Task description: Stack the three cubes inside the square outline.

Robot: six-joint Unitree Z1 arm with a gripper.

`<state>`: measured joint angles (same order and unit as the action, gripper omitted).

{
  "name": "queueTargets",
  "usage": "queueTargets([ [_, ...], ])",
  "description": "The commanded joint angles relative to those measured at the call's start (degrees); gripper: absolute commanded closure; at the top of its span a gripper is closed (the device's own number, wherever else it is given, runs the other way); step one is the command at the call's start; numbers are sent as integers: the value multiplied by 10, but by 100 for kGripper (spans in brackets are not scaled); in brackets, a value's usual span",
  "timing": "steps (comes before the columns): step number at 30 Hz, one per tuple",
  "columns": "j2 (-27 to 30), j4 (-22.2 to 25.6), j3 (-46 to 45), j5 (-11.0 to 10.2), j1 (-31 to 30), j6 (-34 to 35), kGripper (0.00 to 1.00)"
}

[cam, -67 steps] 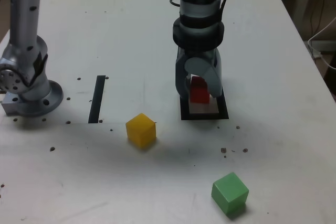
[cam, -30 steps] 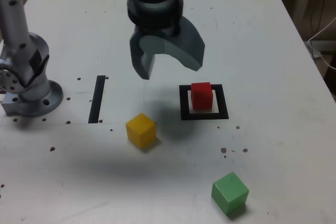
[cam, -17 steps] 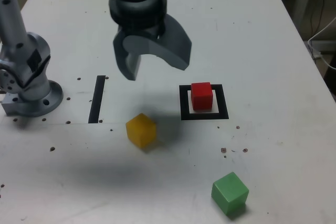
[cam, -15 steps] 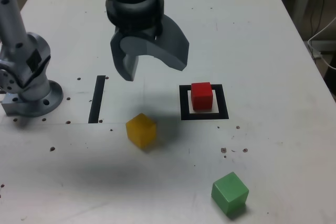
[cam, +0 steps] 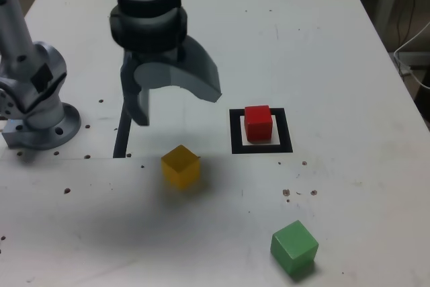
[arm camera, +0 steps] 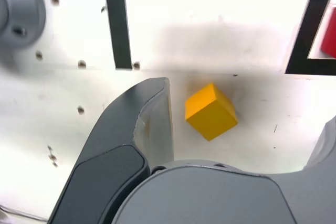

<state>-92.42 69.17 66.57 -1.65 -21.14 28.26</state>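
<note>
A red cube sits upright on the white centre of a black square outline, framed by it on all sides and not visibly overlapping the border. It appears to have been set there as the base of the stack, its sides roughly in line with the frame, so that two more cubes can be borne.

A yellow cube rests on the white tabletop, to the left of the outline in the exterior view and nearer the camera. A green cube lies nearest the camera, well apart from both. Each of these two is turned with a corner towards the camera, so some turning of the wrist may be needed for a square grip.

The gripper is held above the tabletop near the yellow cube, with its jaws spread wide and nothing gripped. In the wrist view the yellow cube is seen between the spread fingers, closer to one of them; this placing suggests that the yellow cube is to be picked next. Centring over it seems called for before any lowering, since the cube could be knocked by a finger brought down off-centre.
</note>
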Motion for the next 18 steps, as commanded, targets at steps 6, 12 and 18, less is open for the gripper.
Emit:
queueTargets([
  [6, -6, -23, -6, 24, -42, 139, 0],
  [12, -46, -69, -24, 74, -44, 183, 0],
  [18, -81, -120, -41, 95, -44, 203, 2],
])
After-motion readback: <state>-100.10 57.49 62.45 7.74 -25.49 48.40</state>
